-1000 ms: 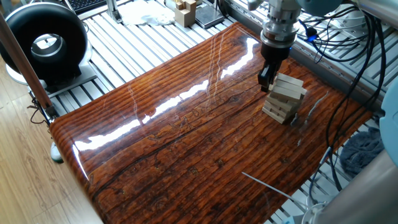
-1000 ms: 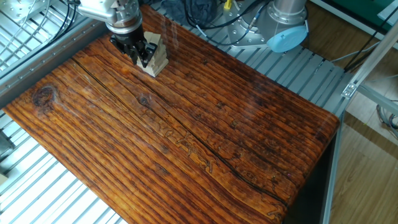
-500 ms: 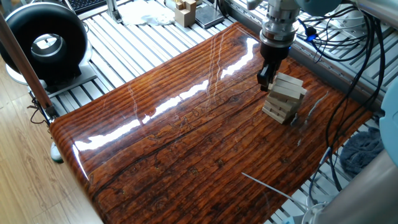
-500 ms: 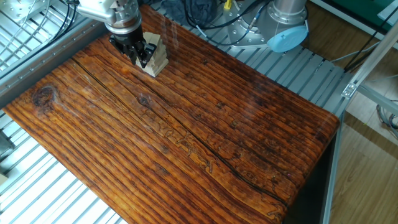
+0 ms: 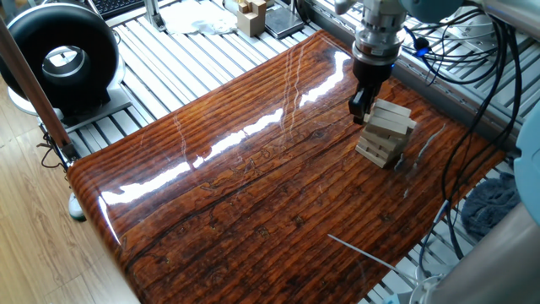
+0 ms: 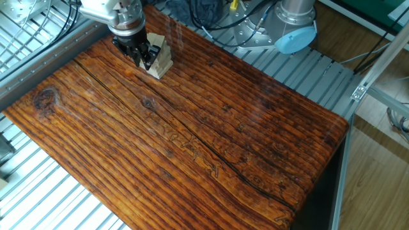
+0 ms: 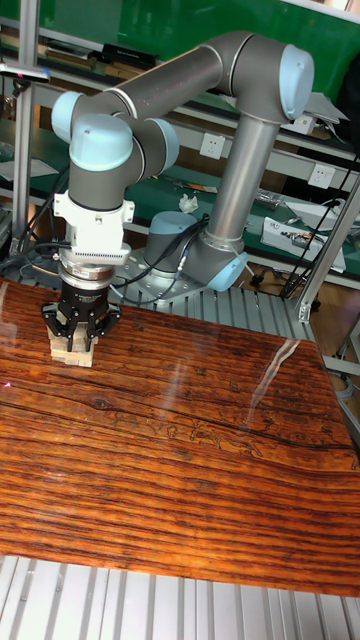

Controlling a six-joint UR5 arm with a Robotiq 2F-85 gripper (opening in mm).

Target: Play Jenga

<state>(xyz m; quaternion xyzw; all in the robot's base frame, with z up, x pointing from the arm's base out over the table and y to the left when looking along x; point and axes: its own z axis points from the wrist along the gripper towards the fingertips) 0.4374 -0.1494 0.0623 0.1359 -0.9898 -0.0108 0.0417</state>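
Note:
The Jenga tower [image 5: 385, 133] is a short stack of pale wooden bars in crosswise layers, standing near the far right edge of the glossy wooden table [image 5: 253, 186]. My gripper [image 5: 360, 108] points down against the tower's upper left end. Its dark fingers are close together on the end of an upper bar. In the other fixed view the tower [image 6: 162, 59] shows just right of the gripper [image 6: 143, 56]. In the tall view the gripper [image 7: 76, 338] covers most of the tower [image 7: 70, 352], and the contact is partly hidden.
A black round device [image 5: 59, 59] stands off the table's left corner. Tan wooden pieces [image 5: 251, 14] sit on the rack behind. Cables [image 5: 456, 51] run behind the tower. The arm's base [image 6: 294, 25] stands beside the table's near right edge.

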